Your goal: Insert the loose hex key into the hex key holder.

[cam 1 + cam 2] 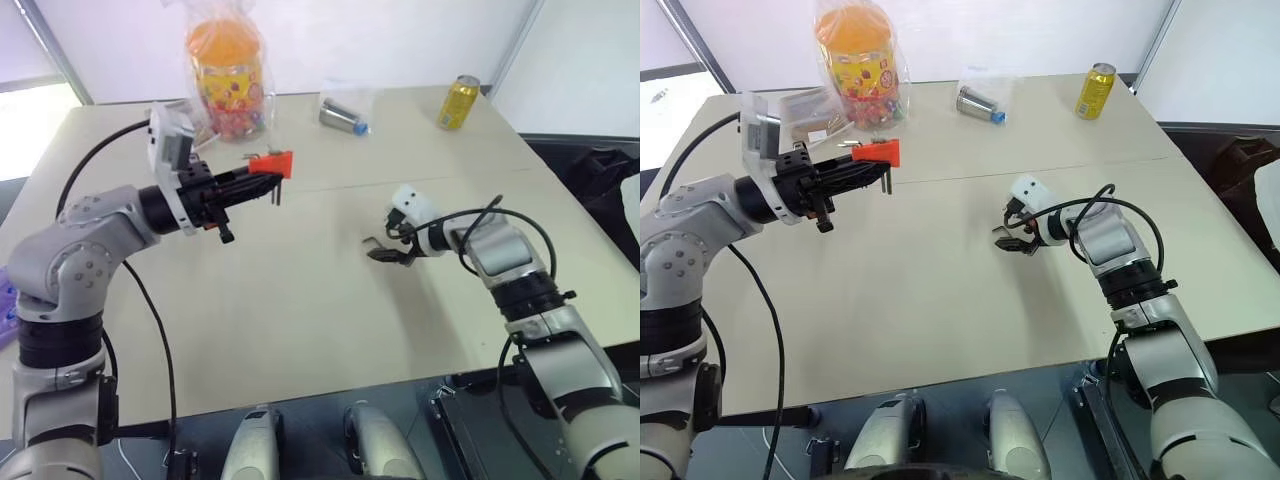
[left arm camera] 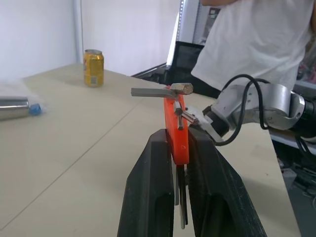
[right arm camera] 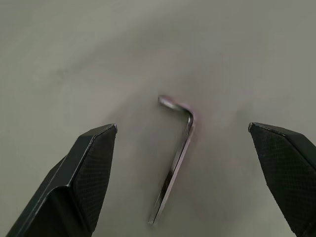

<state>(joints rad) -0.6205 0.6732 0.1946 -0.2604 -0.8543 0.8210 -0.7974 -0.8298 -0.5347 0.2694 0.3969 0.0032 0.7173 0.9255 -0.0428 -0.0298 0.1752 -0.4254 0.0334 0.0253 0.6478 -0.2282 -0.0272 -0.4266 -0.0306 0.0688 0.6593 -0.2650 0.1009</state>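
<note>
- Nearest the camera runs the near edge of the pale table (image 1: 300, 330), the largest thing in the scene; a wide bare stretch of it lies open between the two arms and that edge.
- Far edge of the table: a clear bag of orange and yellow snacks (image 1: 228, 70) stands at the far left, a silver cylinder with a blue end (image 1: 343, 118) in clear wrap lies at the far middle, and a yellow can (image 1: 459, 102) stands upright at the far right, near the corner. All three are well apart from both arms.
- A person in a white shirt (image 2: 256, 44) stands beyond the right side of the table.
- Left pincer (image 1: 262, 186): raised above the left part of the table and pointing level toward the right, its black fingers (image 2: 148, 192) narrow and clamped on the hex key holder (image 1: 272, 163), the red-orange block held off the surface. Thin metal keys stick out of the block, one at its far end lying crosswise. Open air lies under and around it.
- Right pincer (image 1: 383, 254): low over the middle right of the table, angled down, its fingers (image 3: 84, 173) spread wide and holding nothing.
- Loose hex key (image 3: 177, 158): flat on the bare table right between those spread fingers, touching neither, short bent end turned away from the wrist. Nothing else lies near it.
</note>
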